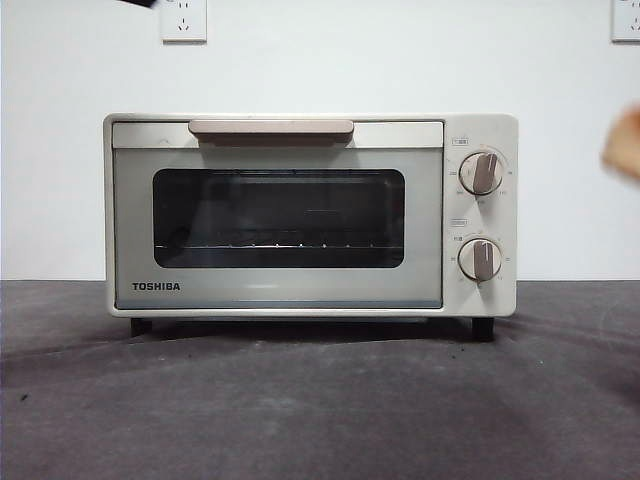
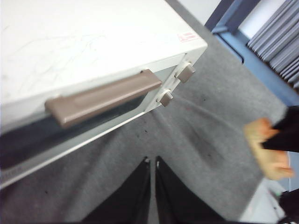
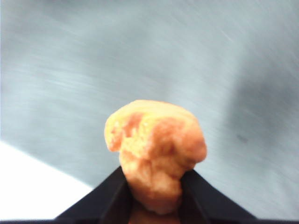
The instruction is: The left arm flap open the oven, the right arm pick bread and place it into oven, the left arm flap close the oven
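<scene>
The cream-white TOSHIBA oven point(image 1: 310, 215) stands in the middle of the front view with its glass door shut and its beige handle point(image 1: 271, 129) at the top. My left gripper point(image 2: 153, 163) is shut and empty, hanging above the cloth in front of the oven's handle point(image 2: 105, 97) without touching it. It shows in the front view only as a black tip point(image 1: 140, 3) at the top. My right gripper point(image 3: 154, 182) is shut on the golden-orange bread point(image 3: 156, 144) and holds it in the air to the right of the oven. The bread also shows blurred in the front view point(image 1: 625, 145) and in the left wrist view point(image 2: 267, 149).
Two beige knobs point(image 1: 482, 173) sit on the oven's right side. A dark grey cloth point(image 1: 320, 400) covers the table. A white wall with sockets point(image 1: 184, 20) stands behind. Blue shelving point(image 2: 261, 42) lies beyond the table in the left wrist view.
</scene>
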